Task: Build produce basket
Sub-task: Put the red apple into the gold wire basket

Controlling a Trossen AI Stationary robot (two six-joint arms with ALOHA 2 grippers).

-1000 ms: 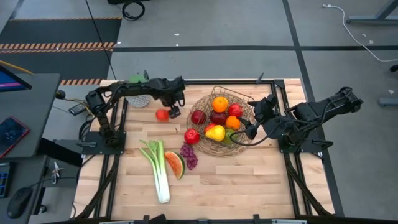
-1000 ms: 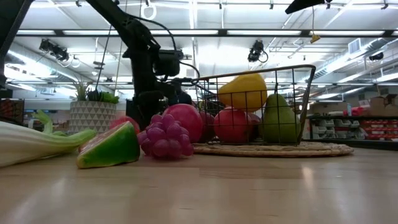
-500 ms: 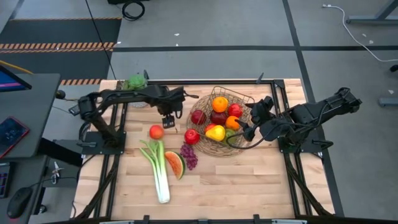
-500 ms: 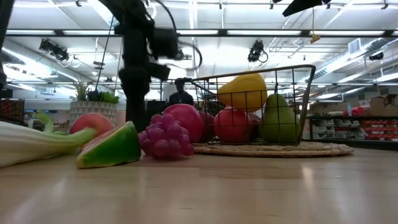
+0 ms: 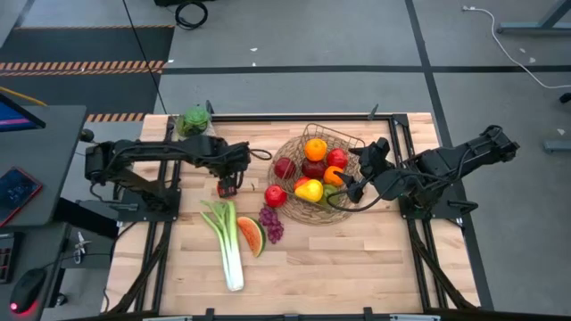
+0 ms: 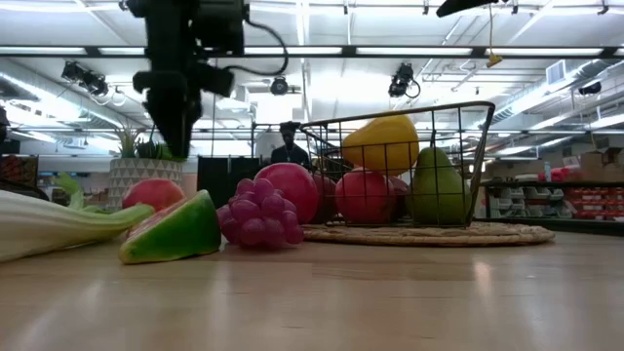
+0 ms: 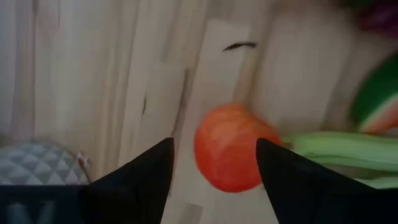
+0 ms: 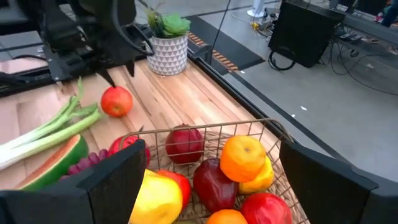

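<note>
Left gripper [image 5: 227,188], jaws parted and empty, has followed the stray apple [image 5: 223,188] down the tabletop and hangs above it beside the leek [image 5: 226,242]. Apple rolled off toward the left side, away from the basket [image 5: 318,172]; re-grasp needed. Right gripper [image 5: 364,175] waits wide at basket's rim.

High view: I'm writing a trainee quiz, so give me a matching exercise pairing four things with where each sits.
1 leek
2 orange
3 loose apple
4 potted plant

A in the basket
B under the left gripper
C at the table corner
D beside the watermelon slice

Pairs: 1-D, 2-A, 3-B, 4-C
</note>
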